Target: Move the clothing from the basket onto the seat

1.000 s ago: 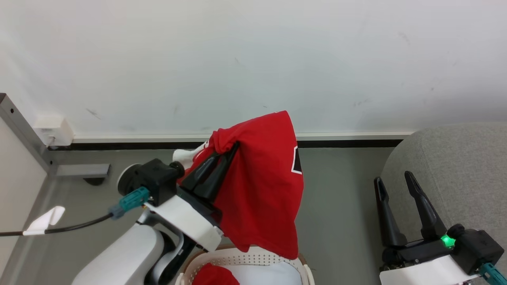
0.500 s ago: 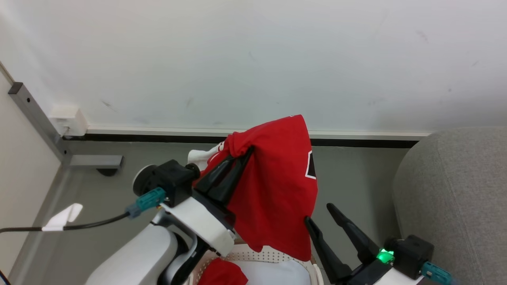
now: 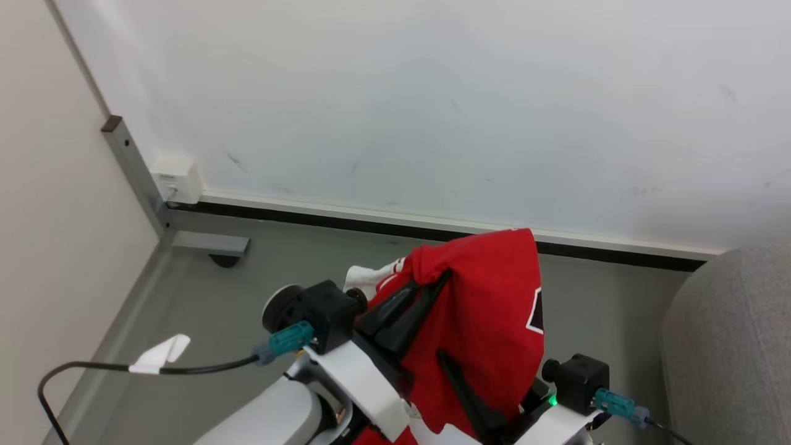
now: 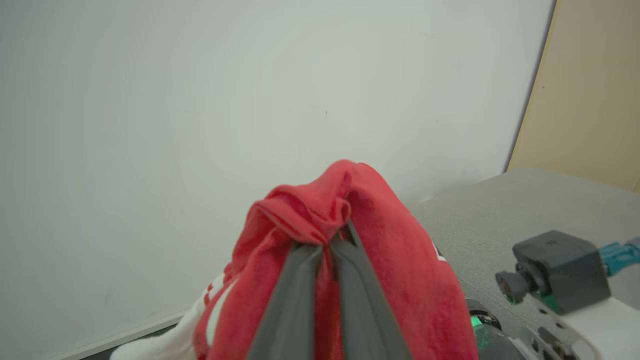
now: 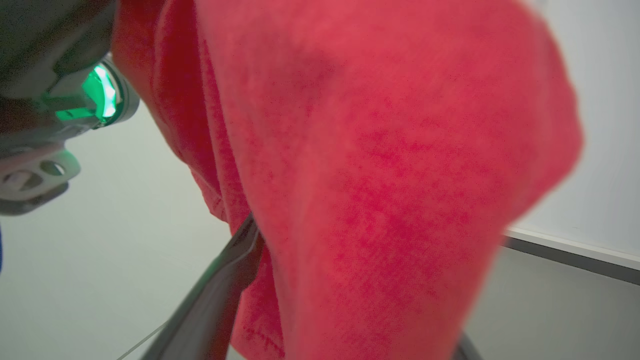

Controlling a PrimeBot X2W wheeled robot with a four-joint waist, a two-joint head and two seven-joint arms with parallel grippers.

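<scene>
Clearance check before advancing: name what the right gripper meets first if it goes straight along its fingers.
The red garment held up by the left gripper: it hangs right at the right gripper's open jaws, probably brushing them. Exact depth is unclear.

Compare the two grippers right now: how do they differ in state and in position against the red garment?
The left gripper is shut, pinching a bunched fold at the top of the red garment; the right gripper is open, clamping nothing. In the head view the left sits at the garment's peak; the right is lower, hanging cloth between its spread fingers. Both have long dark fingers.
</scene>
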